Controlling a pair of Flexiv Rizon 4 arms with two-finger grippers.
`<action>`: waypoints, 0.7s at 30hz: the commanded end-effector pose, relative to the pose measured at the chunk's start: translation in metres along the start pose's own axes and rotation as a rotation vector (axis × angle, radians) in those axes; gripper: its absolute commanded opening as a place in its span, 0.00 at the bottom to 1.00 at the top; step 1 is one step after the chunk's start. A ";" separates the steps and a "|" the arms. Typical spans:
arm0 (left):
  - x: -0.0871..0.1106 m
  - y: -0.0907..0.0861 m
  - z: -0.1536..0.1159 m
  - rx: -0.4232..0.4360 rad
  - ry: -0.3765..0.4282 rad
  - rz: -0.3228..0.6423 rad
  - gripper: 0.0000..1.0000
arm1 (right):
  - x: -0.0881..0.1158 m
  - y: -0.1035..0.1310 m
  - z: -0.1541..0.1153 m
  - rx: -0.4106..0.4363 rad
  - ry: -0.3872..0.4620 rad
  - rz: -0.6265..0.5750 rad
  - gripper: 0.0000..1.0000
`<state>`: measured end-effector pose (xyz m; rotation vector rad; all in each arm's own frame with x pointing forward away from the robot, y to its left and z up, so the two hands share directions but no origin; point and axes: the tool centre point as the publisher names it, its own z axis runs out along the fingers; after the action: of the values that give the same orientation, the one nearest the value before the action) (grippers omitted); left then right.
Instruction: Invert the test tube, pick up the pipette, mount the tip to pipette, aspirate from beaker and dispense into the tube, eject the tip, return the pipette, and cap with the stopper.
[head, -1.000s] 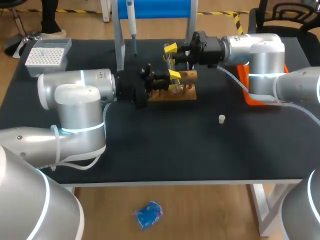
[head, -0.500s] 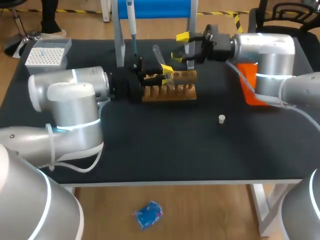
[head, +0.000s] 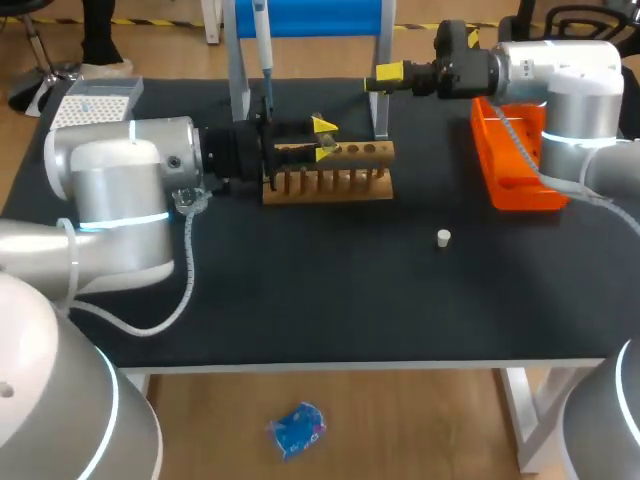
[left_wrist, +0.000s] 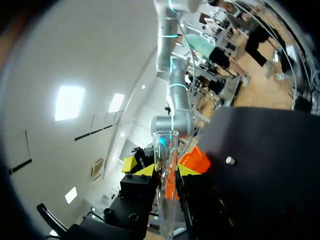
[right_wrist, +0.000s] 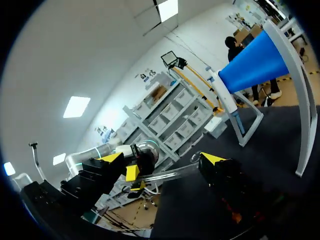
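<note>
1. The left fingers (head: 322, 150), a little above the frame's centre in the head view, are pinching the test tube (left_wrist: 165, 145), one yellow tip pressed to each side of the glass.
2. In the left wrist view the tube runs straight out between the two tips and ends past them in its open mouth.
3. These fingers hang over the left end of the wooden rack (head: 330, 185), which stands on the desk (head: 330, 290) at upper centre.
4. The right fingers (head: 388, 72), at upper right of centre, are spread wide with nothing in them.
5. In the right wrist view the tube shows ahead, in the gap between those spread tips and well apart from them.
6. The pipette (head: 266, 60) hangs on its stand at top centre.
7. The white stopper (head: 443, 237) sits alone on the desk right of centre.
8. A tip box (head: 90, 105) is at upper left and an orange tray (head: 510, 170) at upper right.
</note>
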<state>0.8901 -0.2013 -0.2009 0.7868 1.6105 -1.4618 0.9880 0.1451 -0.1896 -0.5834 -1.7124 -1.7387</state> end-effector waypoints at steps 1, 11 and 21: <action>-0.004 0.007 -0.003 0.089 0.029 -0.002 0.00 | 0.000 -0.001 0.000 0.007 0.016 -0.390 1.00; -0.030 0.000 -0.001 -0.046 0.033 -0.250 0.00 | -0.003 -0.015 -0.012 0.214 -0.100 -0.750 1.00; -0.046 0.002 0.008 -0.172 0.005 -0.482 0.00 | -0.019 -0.035 -0.036 0.762 -0.254 -1.165 1.00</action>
<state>0.9201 -0.2014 -0.1658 0.4251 1.9137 -1.6844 0.9802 0.1137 -0.2361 0.0364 -2.2996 -1.9226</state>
